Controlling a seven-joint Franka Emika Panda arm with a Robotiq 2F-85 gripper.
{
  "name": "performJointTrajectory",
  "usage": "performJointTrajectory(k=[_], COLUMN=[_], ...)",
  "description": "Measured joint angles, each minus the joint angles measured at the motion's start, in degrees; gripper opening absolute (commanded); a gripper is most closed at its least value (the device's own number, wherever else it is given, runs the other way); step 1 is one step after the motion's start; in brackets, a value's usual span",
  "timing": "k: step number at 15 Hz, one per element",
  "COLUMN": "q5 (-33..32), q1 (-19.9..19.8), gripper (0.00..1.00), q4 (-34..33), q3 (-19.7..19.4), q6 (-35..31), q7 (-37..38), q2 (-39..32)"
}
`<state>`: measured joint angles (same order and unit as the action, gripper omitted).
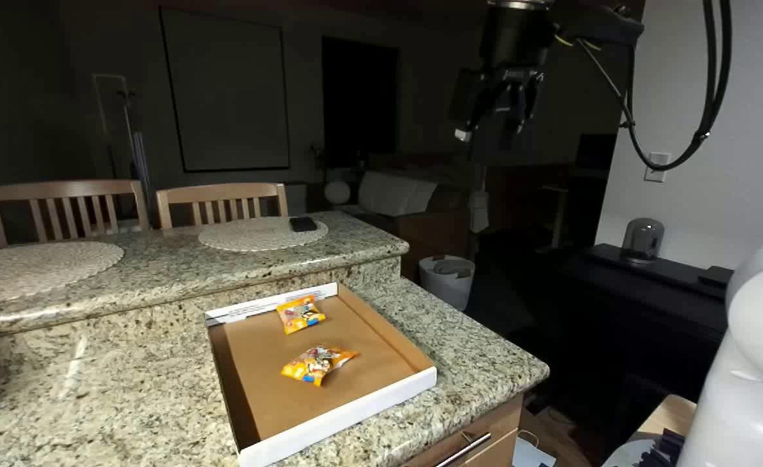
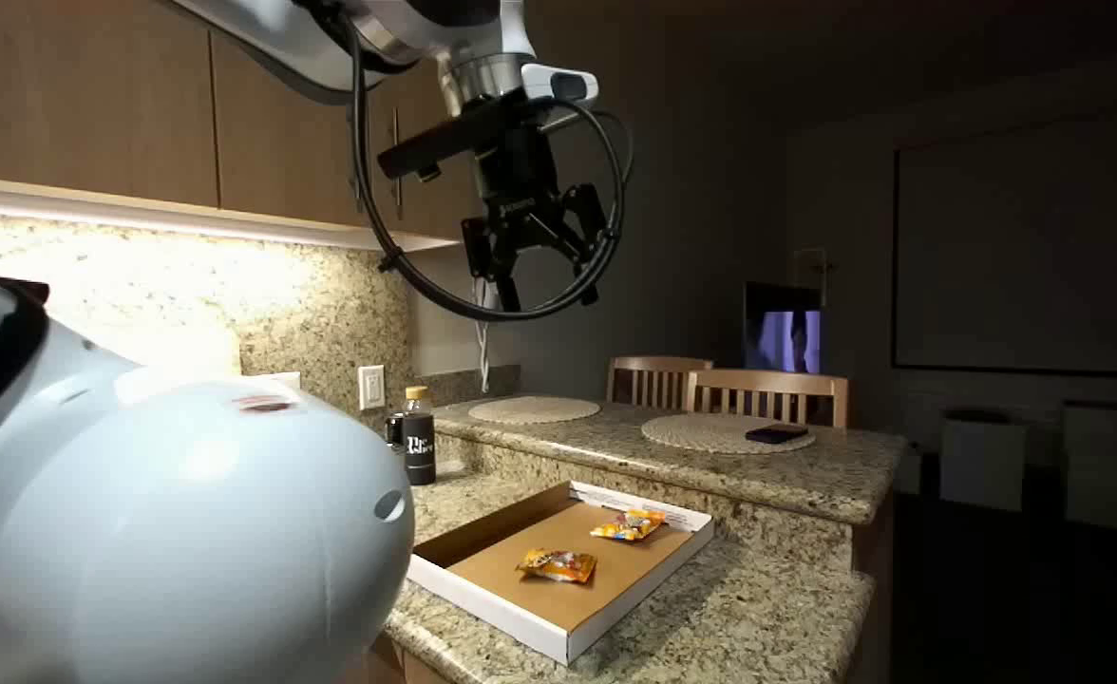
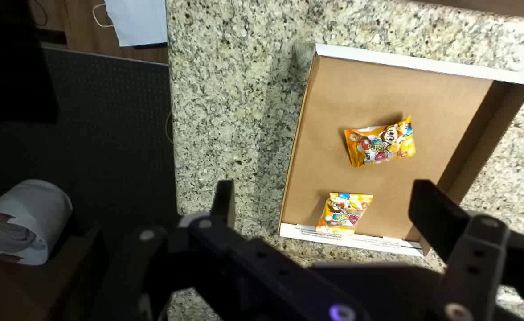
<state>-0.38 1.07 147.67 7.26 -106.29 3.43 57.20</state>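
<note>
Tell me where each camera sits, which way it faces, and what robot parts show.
Wrist view: on the wrist, facing down past the open gripper onto the cardboard tray and its two orange packets.
In an exterior view: higher than the counter, angled down across it toward two chairs; gripper at the top, white arm part at the right edge.
In an exterior view: behind a rounded white robot housing, facing those chairs; raised arm and gripper overhead.
Both exterior views share the tray, packets and chairs.

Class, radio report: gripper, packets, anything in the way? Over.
Gripper open, holding nothing, up high. Both packets lying in the box, apart. Its sides might hinder a low approach.
</note>
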Motion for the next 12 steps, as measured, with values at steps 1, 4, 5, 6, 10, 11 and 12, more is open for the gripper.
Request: performJointTrajectory(k=[1, 4, 5, 6, 10, 11, 12], q5=[0.0, 0.0, 0.0, 0.07, 5.22, 7.03, 8.93], q1=[0.0, 0.0, 0.0, 0.0, -0.03, 0.0, 0.04], gripper=[1.0, 1.0, 1.0, 1.0, 1.0, 1.0, 1.0], q4=[0.0, 0.0, 0.0, -0.02, -0.37, -0.53, -0.67], q3=[0.0, 0.0, -0.01, -0.01, 2.24, 3.49, 4.94], q6=[0.0, 0.0, 0.0, -0.01, -7.38, -9.92, -12.75], q7=[0.0, 0.0, 0.0, 0.03, 9.62, 11.87, 14.12], q2=[0.0, 0.0, 0.0, 0.0, -2.36, -3.85, -5.79])
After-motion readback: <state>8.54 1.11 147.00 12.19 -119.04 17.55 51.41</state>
